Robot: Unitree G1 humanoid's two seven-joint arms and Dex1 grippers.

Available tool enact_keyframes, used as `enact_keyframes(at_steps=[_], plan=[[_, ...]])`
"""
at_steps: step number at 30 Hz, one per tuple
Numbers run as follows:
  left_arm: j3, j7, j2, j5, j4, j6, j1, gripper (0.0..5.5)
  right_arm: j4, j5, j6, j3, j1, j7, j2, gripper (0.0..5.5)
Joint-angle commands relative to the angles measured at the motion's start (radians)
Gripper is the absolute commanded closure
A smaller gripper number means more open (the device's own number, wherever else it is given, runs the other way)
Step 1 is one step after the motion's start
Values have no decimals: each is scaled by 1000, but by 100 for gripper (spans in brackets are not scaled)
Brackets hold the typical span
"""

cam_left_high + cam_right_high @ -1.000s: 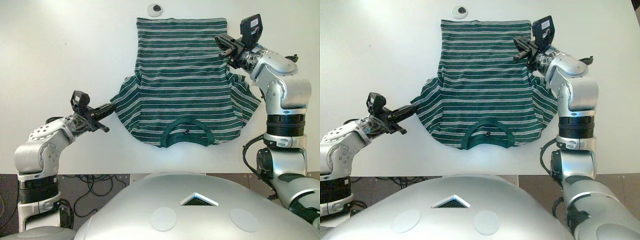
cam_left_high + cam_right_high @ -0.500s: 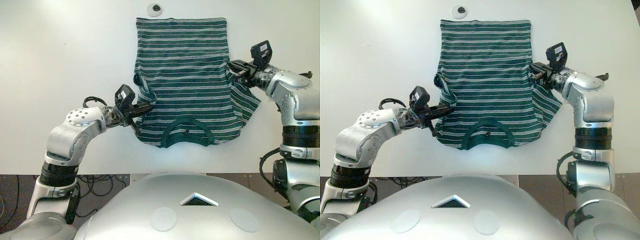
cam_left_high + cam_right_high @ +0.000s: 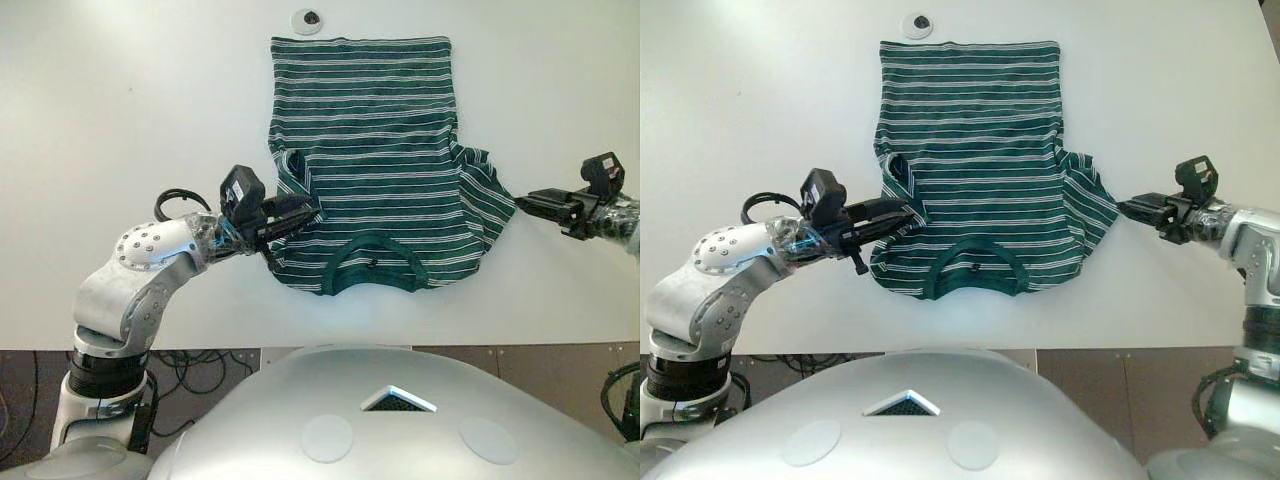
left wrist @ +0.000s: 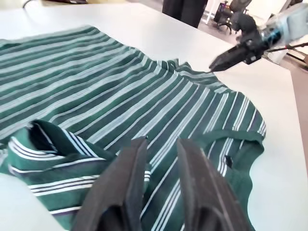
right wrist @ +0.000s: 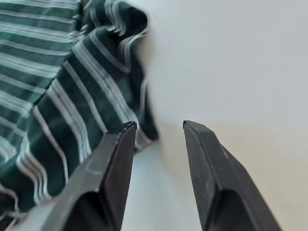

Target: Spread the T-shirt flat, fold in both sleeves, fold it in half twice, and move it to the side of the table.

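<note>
Sleeve-fold step. T-shirt (image 3: 365, 130) is lying flat mid-desk (image 3: 120, 100), collar toward the robot, hem at the far side. Left sleeve (image 3: 288, 172) is sitting folded in over the body, a bit bunched. Left pincer (image 3: 303, 207) is hovering right over it, fingers slightly parted, holding nothing that I can see. Right sleeve (image 3: 487, 188) is sticking out, not yet folded. Right pincer (image 3: 522, 204) is sitting low just beside the sleeve's tip, fingers apart and empty. Next move, as I'm reading it: right pincer closing on that sleeve edge and carrying it inward across the chest. That's needing a low pinch on thin cloth only, without dragging the body out of square.
</note>
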Motion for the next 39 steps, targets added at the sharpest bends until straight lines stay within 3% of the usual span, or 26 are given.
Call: enact_keyframes(at_steps=[1,11,19,25,28,31,34,36,39], plan=[[29,11,19,-9,-3,8,4,443,-7,-13,-21,53,25,10,7,390],[113,10,36,-23,58,-14,10,443,-84,35,-8,63,20,-17,26,546],[90,-15,51,-1,89,-37,27,443,-314,143,87,81,-87,5,-6,546],[60,-27,60,15,120,-45,-21,443,-405,114,97,281,-101,-59,91,546],[45,-23,71,50,121,-61,-29,443,-417,107,109,339,-117,-112,153,499],[29,-7,82,102,112,-79,-10,424,-445,143,125,323,-120,-124,174,441],[42,-11,119,142,74,-101,29,384,-498,188,88,248,-94,-39,83,392],[46,-35,193,220,57,-160,55,357,-489,157,-54,170,-86,38,18,360],[25,-110,323,359,70,-309,109,309,-396,6,-360,164,-62,159,-96,320]])
